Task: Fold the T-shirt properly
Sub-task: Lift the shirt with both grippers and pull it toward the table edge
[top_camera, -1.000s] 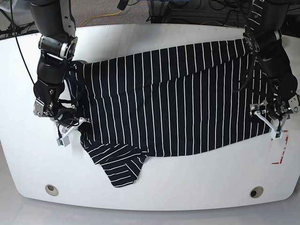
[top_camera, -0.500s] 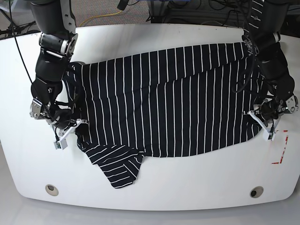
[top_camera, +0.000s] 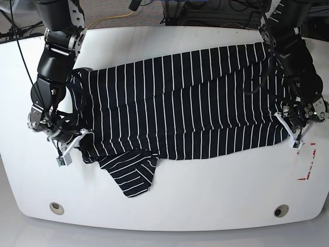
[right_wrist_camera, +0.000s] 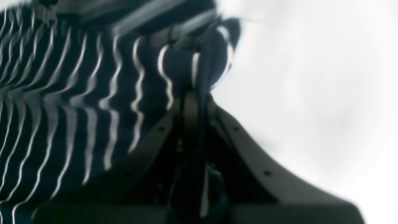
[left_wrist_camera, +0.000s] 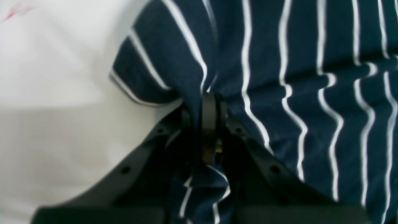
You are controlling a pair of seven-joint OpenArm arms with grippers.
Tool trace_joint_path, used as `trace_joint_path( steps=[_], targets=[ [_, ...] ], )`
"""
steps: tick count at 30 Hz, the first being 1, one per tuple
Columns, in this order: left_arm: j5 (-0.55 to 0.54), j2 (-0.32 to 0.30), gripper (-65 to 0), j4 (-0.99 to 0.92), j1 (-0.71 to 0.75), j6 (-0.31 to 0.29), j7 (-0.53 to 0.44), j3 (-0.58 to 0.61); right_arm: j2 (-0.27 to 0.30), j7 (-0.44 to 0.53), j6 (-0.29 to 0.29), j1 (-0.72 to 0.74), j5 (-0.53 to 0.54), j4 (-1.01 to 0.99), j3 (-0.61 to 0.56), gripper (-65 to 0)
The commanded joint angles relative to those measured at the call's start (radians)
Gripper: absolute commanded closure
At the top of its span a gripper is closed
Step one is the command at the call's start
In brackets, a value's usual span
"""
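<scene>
Since earlier: left claw closed, T-shirt's near edge lifted a little | bench [top_camera: 205, 206]: shirt spread across its middle | left claw [top_camera: 294, 133], right claw [top_camera: 72, 141] each pinching a near hem corner | step: stretch-flatten | next: lift corners together, fold across.

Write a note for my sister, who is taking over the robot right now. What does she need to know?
Left hand: shut, pinching the T-shirt at its edge on the base view's right.
Right hand: shut, pinching the shirt's edge on the base view's left.
T-shirt: spread sideways across the white table, held at both ends, one sleeve poking out toward the front edge.
Done: both grips are on.
Left: no fold shows yet, so all the folding remains.
</scene>
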Motion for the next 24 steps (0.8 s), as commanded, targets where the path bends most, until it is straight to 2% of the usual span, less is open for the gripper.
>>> trace_joint_path(
  steps=[1,4,6,11,20,24],
  targets=[
    [-0.007,0.011,0.0,0.069,-0.02,0.0,-0.021,0.005,0.017,0.017,-0.003,0.024,0.008,0.018,0.0,0.0],
    [-0.01,0.015,0.0,0.09,-0.02,0.0,-0.012,0.005,0.017,0.017,-0.003,0.025,0.008,0.019,-0.003,0.0],
    [-0.012,0.043,0.0,0.138,-0.028,0.002,0.026,0.005,0.02,0.012,0.002,0.052,0.01,0.023,-0.003,0.0],
    [-0.008,0.075,0.0,0.275,-0.078,0.005,0.099,0.007,0.065,0.011,0.003,0.111,0.01,0.023,-0.006,0.0],
    [-0.008,0.103,0.0,0.471,-0.255,0.008,0.212,0.007,0.158,-0.046,0.008,0.32,0.019,0.021,-0.115,0.0],
    [-0.007,0.104,0.0,0.546,-0.335,0.009,0.243,0.005,0.178,-0.106,0.05,0.44,0.017,0.023,-0.13,0.0]
  ],
)
